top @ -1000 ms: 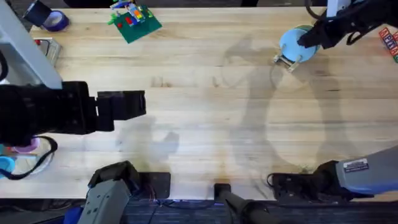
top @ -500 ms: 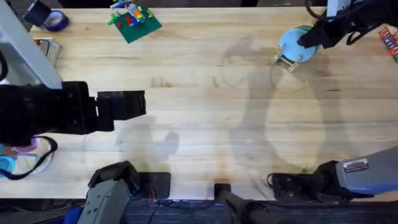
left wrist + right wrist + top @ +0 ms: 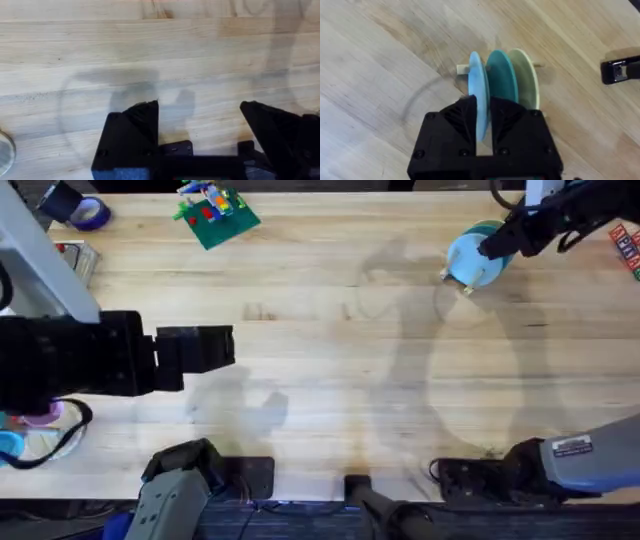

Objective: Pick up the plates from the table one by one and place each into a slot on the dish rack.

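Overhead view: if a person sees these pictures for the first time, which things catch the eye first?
First, the three plates standing on edge in the rack at the table's far right: pale blue plate, teal plate, cream plate. The right gripper is opening its fingers around the pale blue plate. Then the left arm, large and dark over the near left, and the green baseplate at the far edge.

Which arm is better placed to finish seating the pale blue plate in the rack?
The right. The right gripper is opening around the pale blue plate, upright beside the teal plate in the dish rack. The left gripper is open above bare table, far away.
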